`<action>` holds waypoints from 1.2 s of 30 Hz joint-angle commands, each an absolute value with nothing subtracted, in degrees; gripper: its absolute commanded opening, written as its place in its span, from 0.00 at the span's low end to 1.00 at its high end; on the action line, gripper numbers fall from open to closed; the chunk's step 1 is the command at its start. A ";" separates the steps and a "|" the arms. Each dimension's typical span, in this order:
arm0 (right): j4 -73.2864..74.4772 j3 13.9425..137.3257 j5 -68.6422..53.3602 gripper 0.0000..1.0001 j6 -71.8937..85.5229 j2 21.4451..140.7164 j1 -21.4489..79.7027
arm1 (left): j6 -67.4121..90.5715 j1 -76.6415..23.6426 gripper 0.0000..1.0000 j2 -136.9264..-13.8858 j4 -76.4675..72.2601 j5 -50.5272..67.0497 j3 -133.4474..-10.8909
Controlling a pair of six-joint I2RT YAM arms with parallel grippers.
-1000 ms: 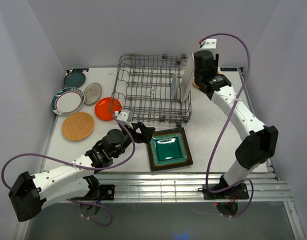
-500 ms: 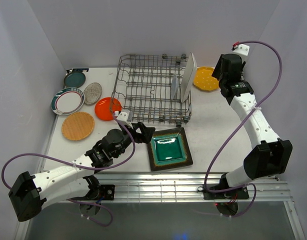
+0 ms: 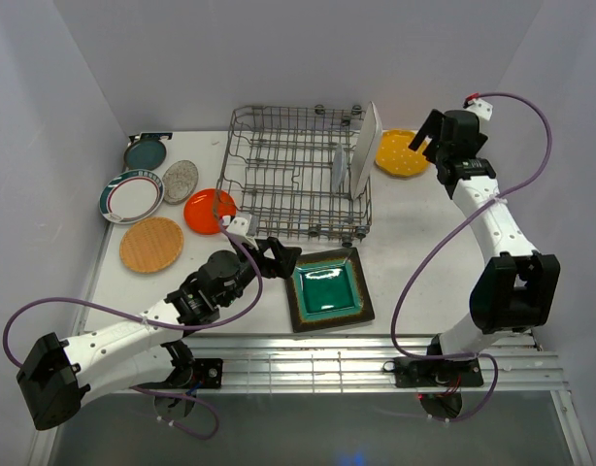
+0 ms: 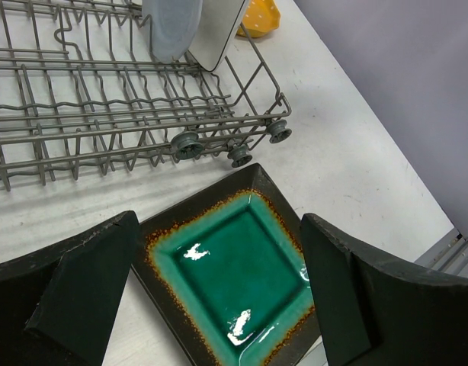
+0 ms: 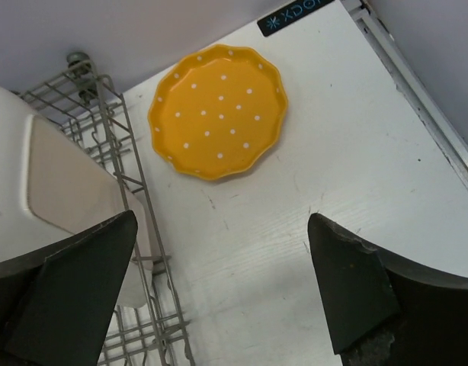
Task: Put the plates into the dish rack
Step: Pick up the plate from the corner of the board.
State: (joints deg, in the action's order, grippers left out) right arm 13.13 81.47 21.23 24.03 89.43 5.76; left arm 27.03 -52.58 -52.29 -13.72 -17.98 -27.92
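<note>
The grey wire dish rack [image 3: 279, 184] holds a white rectangular plate [image 3: 365, 150] and a pale blue plate [image 3: 339, 170] upright at its right end. The yellow scalloped plate [image 3: 400, 153] lies flat right of the rack. My right gripper [image 3: 432, 143] is open and empty, hovering just right of it; the plate also shows in the right wrist view [image 5: 217, 110]. My left gripper [image 3: 283, 260] is open and empty above the left edge of the green-centred square plate [image 3: 328, 288], which lies flat between its fingers in the left wrist view [image 4: 230, 286].
Left of the rack lie an orange plate [image 3: 209, 211], a wood-tone plate [image 3: 151, 244], a white plate with a teal rim [image 3: 131, 197], a speckled grey plate [image 3: 181, 181] and a teal plate [image 3: 145, 152]. Walls close in on three sides.
My right gripper has left the white plate standing in the rack and pulled away to the right, to beside the yellow plate. The left arm has not moved.
</note>
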 commanded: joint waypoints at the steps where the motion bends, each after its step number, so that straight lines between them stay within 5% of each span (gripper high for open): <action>1: 8.62 79.02 16.27 1.00 26.80 90.61 4.22 | 27.07 -52.38 0.98 -51.59 -13.53 -18.02 -29.71; 3: 7.83 78.66 15.47 0.90 26.89 91.66 3.96 | 26.98 -52.30 0.98 -51.33 -13.54 -18.02 -29.71; 11: 6.07 79.28 14.59 0.90 28.48 96.94 3.08 | 26.81 -52.38 0.98 -50.54 -13.45 -17.93 -29.79; 18: 5.98 81.91 12.57 1.00 30.67 102.91 2.37 | 26.72 -52.30 0.98 -50.71 -13.36 -18.37 -29.62; 28: 2.91 84.55 10.11 0.76 35.51 111.53 0.97 | 26.72 -52.38 0.98 -50.36 -13.27 -17.93 -29.71; 36: 1.06 86.22 9.32 0.75 38.76 116.89 0.62 | 27.07 -52.38 0.98 -51.85 -13.36 -18.28 -29.71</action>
